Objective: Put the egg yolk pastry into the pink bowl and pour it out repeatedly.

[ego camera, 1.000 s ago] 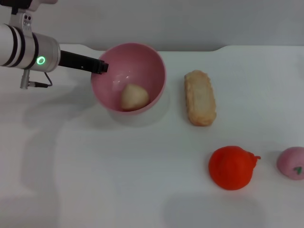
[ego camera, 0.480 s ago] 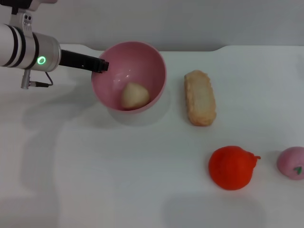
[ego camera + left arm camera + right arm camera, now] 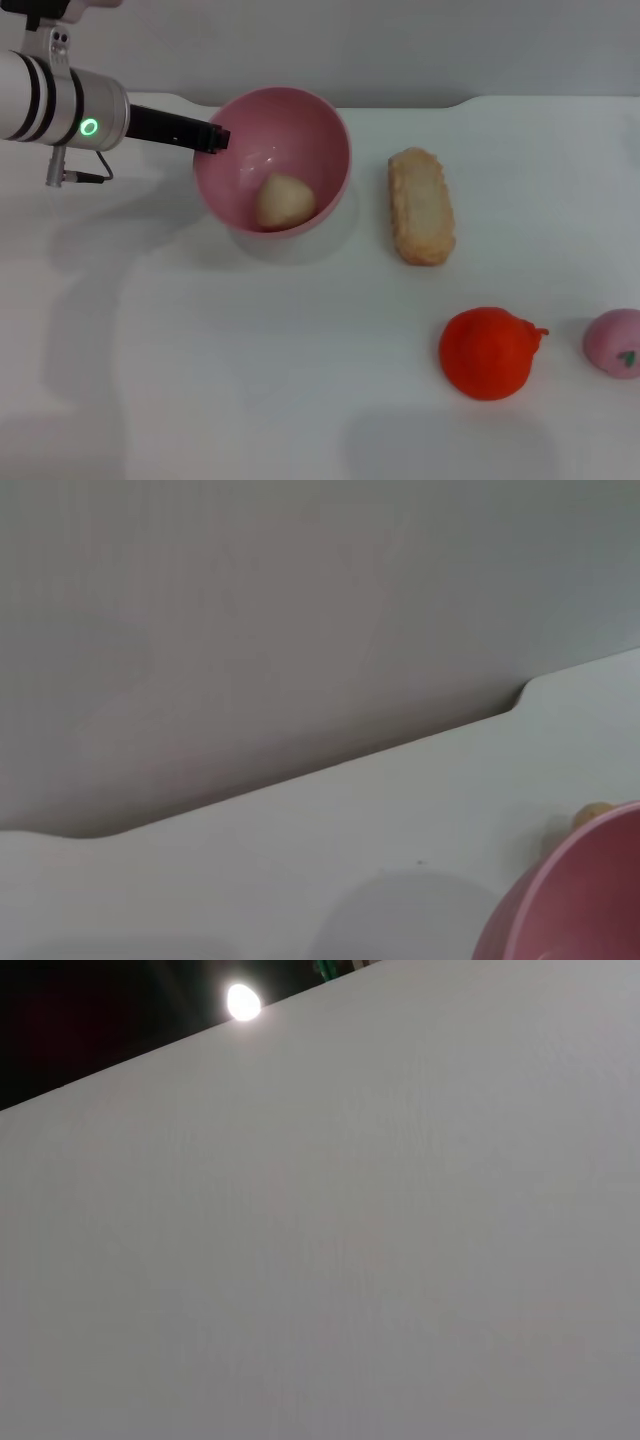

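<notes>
The pink bowl [image 3: 272,160] is held tilted off the table at the upper left of the head view, its mouth facing toward me. The egg yolk pastry [image 3: 283,202], a pale beige ball, rests inside against the low wall. My left gripper [image 3: 212,139] comes in from the left and is shut on the bowl's left rim. The left wrist view catches only the bowl's edge [image 3: 570,895] and a sliver of the bread [image 3: 594,815] beyond it. My right gripper is out of view; its wrist camera faces a blank grey surface.
A long crusty bread [image 3: 420,205] lies right of the bowl. An orange-red round fruit [image 3: 488,352] and a small pink fruit with a green mark [image 3: 614,342] sit at the front right. The white table [image 3: 200,360] ends at a back edge by the grey wall.
The bowl has stayed in place with my left gripper. The pastry has stayed inside it.
</notes>
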Controlling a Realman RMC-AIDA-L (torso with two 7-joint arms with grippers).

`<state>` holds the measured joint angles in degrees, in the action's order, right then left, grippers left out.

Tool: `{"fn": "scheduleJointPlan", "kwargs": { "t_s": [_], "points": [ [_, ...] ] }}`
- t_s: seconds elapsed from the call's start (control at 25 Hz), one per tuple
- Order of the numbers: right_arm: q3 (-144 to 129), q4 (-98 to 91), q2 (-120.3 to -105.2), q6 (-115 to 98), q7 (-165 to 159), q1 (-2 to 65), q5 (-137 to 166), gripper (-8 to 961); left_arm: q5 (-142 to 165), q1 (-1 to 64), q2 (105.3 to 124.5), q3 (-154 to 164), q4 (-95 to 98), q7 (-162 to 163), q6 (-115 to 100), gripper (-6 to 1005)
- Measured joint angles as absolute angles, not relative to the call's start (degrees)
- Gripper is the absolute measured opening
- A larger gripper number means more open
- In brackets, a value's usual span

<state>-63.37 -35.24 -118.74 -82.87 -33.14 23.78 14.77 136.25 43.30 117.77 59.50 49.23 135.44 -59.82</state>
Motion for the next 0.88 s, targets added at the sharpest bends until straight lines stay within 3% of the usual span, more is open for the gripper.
{"fn": "scheduleJointPlan", "kwargs": {
  "t_s": [0.88],
  "points": [
    [-63.36,-34.34,-118.65,-82.79,-33.14,24.18,14.47,590,136.23,43.42,117.68,59.5,49.14,135.28,-58.9,43]
  ]
}}
